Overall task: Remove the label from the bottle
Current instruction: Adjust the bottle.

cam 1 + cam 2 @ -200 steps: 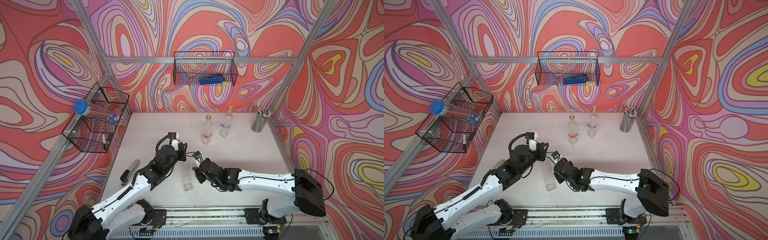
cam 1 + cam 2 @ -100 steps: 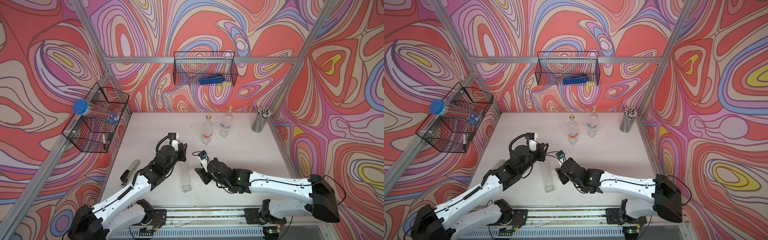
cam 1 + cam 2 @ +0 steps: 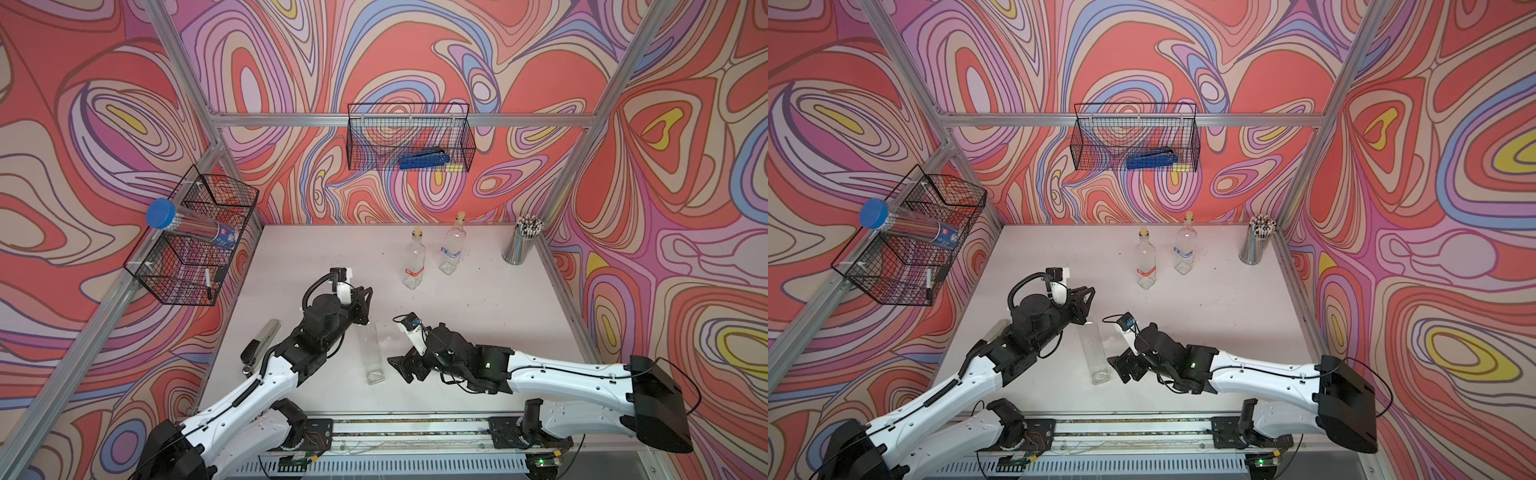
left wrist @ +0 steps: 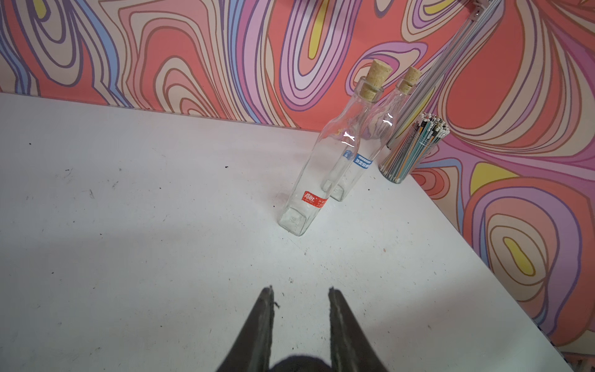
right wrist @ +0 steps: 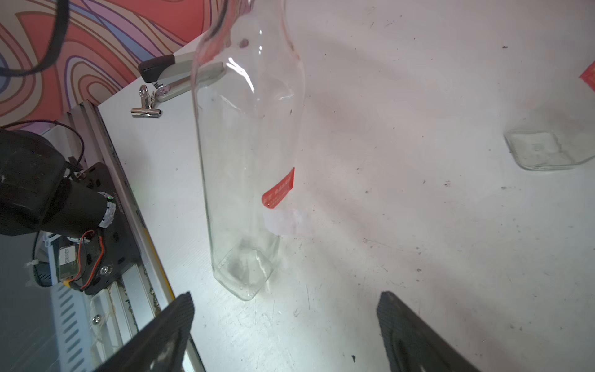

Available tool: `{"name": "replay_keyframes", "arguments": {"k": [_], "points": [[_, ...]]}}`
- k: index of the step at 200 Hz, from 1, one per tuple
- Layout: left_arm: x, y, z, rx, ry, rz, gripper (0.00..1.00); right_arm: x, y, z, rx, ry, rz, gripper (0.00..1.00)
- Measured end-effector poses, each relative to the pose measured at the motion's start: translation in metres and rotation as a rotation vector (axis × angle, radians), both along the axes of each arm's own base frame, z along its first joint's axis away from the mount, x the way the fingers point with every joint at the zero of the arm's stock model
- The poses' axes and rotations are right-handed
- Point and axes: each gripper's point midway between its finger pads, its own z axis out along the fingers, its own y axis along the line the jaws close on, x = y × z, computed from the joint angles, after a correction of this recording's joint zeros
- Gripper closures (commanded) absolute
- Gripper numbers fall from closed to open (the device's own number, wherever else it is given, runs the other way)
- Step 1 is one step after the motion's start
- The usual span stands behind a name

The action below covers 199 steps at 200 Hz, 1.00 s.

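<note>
seems mid-peel. on the table (image 3: 478, 316), at front middle, finds the bottle (image 3: 371, 351) upright, with left gripper (image 4: 300, 290) pressed together at its neck, probably pinching it, without showing the contact. holds right gripper (image 5: 286, 299) spread wide near the base, touching nothing. shows the red label (image 5: 278, 190) low on the glass, with a white flap (image 5: 285, 222) hanging loose. needs next a pinch on that flap, then pull away. sees two corked bottles (image 4: 322, 161), pencil cup (image 4: 405, 157), stapler (image 5: 183, 72) and clip (image 5: 146, 106) well apart, blocking nothing.
</note>
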Motion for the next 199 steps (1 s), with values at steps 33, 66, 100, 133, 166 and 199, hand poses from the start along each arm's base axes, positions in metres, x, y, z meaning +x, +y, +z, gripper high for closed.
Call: {"name": "replay_keyframes", "arguments": {"k": [33,66,100,133,166,199], "points": [[-0.002,0.004,0.01,-0.056,-0.015,-0.015,1.0,-0.002,0.005,-0.004,0.046,0.018,0.05,0.07],[-0.005,0.008,0.029,-0.124,-0.047,-0.032,1.0,-0.002,0.004,-0.011,0.079,0.028,0.08,0.07],[-0.009,0.008,0.038,-0.159,-0.057,-0.052,1.0,0.006,0.001,-0.01,0.113,0.029,0.079,0.07],[-0.012,0.004,0.042,-0.189,-0.053,-0.079,1.0,0.011,0.007,-0.013,0.134,0.035,0.098,0.07],[-0.013,0.005,0.047,-0.217,-0.054,-0.088,1.0,0.014,0.01,-0.016,0.156,0.053,0.117,0.06],[-0.013,0.006,0.061,-0.266,-0.081,-0.098,1.0,0.008,0.018,-0.015,0.191,0.069,0.167,0.06]]}}
